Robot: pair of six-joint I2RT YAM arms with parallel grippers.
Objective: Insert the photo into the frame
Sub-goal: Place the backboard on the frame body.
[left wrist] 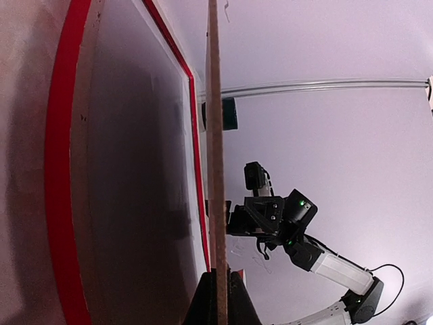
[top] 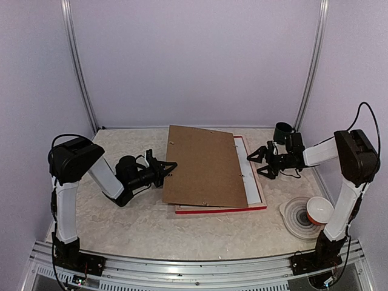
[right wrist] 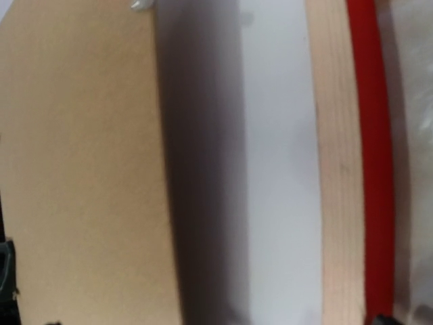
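Note:
The frame [top: 224, 209] lies back up at the table's middle, with red outer edges and a pale wood back [right wrist: 335, 169]. A plain brown backing board [top: 203, 167] lies slanted over it, its left edge lifted. My left gripper [top: 171, 165] is shut on that left edge; the left wrist view shows the board edge-on [left wrist: 215, 135] between the fingertips [left wrist: 203, 298]. A white sheet [top: 251, 176] shows inside the frame at the right, also in the right wrist view [right wrist: 284, 169]. The cat photo is hidden. My right gripper [top: 258, 162] is open and empty just above the frame's right edge.
A dark green cup [top: 282, 130] stands at the back right. An orange-and-white bowl [top: 318, 210] sits on a stack of plates [top: 296, 219] at the front right. Metal posts stand at both back corners.

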